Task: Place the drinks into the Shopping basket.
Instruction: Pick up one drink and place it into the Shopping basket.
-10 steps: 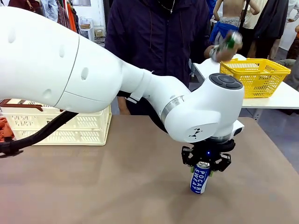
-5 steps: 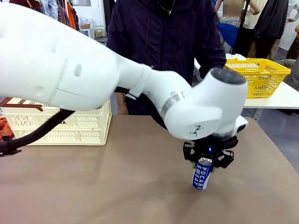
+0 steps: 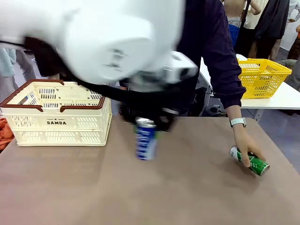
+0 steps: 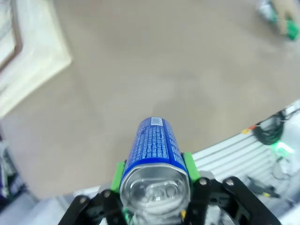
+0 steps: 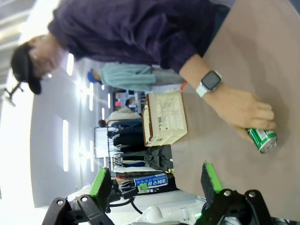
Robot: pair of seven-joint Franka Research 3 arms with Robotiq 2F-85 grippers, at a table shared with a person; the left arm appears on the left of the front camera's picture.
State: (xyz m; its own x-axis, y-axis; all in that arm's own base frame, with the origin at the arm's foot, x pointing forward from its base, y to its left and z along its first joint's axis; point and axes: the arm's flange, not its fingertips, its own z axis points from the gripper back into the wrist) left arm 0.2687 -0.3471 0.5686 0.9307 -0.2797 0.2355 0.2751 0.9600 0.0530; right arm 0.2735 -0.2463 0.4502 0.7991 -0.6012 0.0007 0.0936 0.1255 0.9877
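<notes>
Left gripper [image 4: 153, 173] is clamped on the blue can [image 3: 146, 139], with a green pad pressed to each side just under the silver top. A second ago that can stood on the table [image 3: 140, 201] under the gripper, right of the middle. You now have it lifted clear and hanging upright from the jaws, and the arm is blurred with speed. It has swung most of the way across, so the Shopping basket [image 3: 56, 123] now sits near the gripper on its left, a little beyond it and still apart from the can. The pickup looks done. What remains for this can is the last stretch over the brown rim and a lowering into the crate. Judging from the wrist view, the grip is centred and the can is not tilted, so you should not need to re-grasp.

The other change lies well off to the gripper's right. The person's hand [image 3: 243, 143], which held a can up in the air a second ago, now rests on a green can [image 3: 251, 161] lying on its side on the table. That is probably your next drink, and it will want a sideways approach or standing up first.

Your right gripper [image 5: 154, 180] hangs with its fingers spread and nothing between them.
</notes>
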